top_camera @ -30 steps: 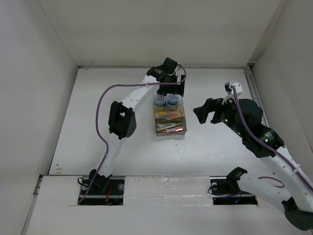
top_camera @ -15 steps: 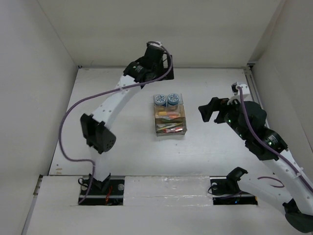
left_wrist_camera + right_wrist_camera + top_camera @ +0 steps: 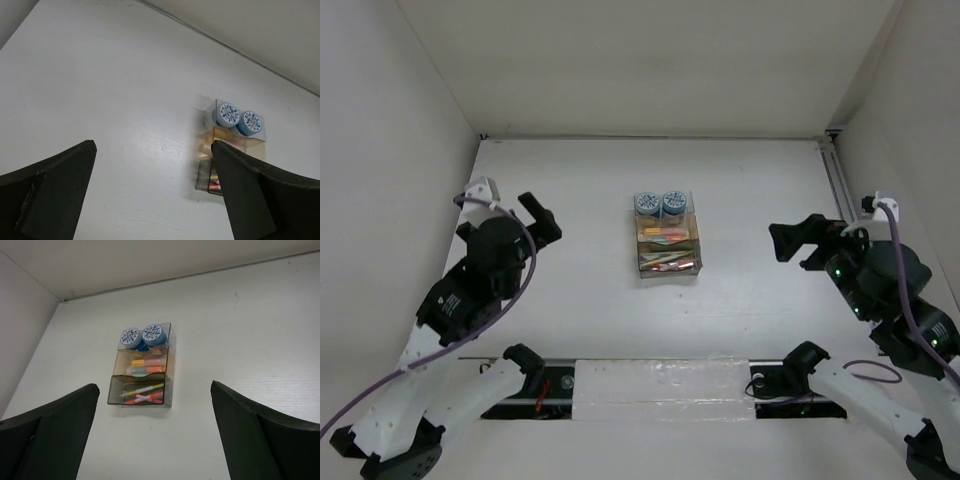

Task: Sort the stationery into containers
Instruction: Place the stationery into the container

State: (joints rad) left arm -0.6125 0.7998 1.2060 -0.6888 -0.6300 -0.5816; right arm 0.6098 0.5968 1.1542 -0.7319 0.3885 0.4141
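One organizer (image 3: pixel 669 273) mid-bench (image 3: pixel 570 170), long axis pointing away from the arm bases. Three compartments: far one holds two rolls (image 3: pixel 646 203) upright, side by side; middle holds markers (image 3: pixel 145 366); near holds pens (image 3: pixel 142 394), both lying crosswise, too small to count. Left gripper (image 3: pixel 536 217) and right gripper (image 3: pixel 792 245) are spread wide and empty, well apart on either side.

The clear organizer (image 3: pixel 168 371) holds everything: two blue patterned rolls (image 3: pixel 153 333) stand side by side in its far compartment, markers (image 3: pixel 146 366) lie in the middle one, and thin pens (image 3: pixel 142 392) lie crossed in the nearest.
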